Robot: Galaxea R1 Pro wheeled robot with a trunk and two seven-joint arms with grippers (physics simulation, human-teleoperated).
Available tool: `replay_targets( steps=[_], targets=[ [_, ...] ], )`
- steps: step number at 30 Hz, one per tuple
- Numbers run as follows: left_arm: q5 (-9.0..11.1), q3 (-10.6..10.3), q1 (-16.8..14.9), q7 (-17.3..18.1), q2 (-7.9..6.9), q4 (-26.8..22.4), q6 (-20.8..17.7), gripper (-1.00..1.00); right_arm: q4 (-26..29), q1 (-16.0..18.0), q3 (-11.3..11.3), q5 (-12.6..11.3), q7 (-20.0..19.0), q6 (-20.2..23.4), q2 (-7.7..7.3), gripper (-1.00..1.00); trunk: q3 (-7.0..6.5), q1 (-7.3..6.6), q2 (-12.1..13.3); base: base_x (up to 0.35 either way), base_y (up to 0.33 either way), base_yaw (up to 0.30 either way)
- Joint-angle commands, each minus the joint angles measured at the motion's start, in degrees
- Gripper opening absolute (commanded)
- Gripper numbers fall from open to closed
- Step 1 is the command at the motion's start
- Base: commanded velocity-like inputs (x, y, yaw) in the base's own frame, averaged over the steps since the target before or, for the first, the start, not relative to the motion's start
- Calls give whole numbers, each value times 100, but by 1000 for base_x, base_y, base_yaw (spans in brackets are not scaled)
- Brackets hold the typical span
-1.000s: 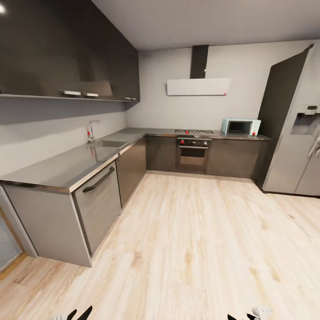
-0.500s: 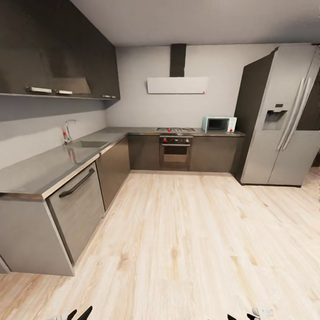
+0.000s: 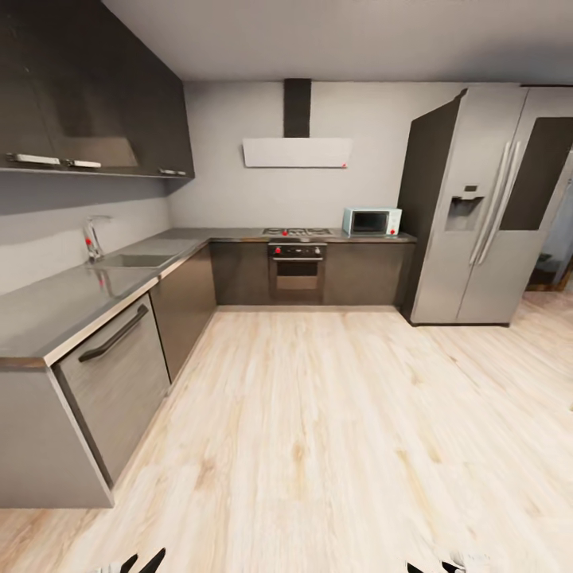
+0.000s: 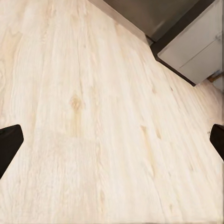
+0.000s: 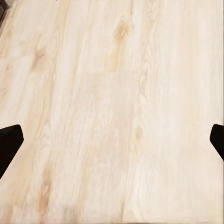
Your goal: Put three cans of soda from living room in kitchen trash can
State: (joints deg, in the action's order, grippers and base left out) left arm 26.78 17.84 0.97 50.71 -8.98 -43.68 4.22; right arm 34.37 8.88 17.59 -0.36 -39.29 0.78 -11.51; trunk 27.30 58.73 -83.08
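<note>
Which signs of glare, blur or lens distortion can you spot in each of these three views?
Head view: wide-angle bending makes the fridge and wall cabinets lean, the steel worktop mirrors the tap, and the render is slightly soft. Left wrist view: evenly lit wood floor, fingertips dark at the edges. Right wrist view: floor grain mildly blurred, no glare.
</note>
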Motion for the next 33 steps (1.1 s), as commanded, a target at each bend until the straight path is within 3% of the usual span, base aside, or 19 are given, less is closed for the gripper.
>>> replay_targets(
  steps=[1,33],
  targets=[
    [-1,0,0,0,0,0,0,100,0,0,0,0,0,0,0,100,0,0,0,0,0,-283],
    [-5,0,0,-9,0,1,0,100,0,0,-1,0,0,1,0,100,0,0,0,0,0,-299]
  ],
)
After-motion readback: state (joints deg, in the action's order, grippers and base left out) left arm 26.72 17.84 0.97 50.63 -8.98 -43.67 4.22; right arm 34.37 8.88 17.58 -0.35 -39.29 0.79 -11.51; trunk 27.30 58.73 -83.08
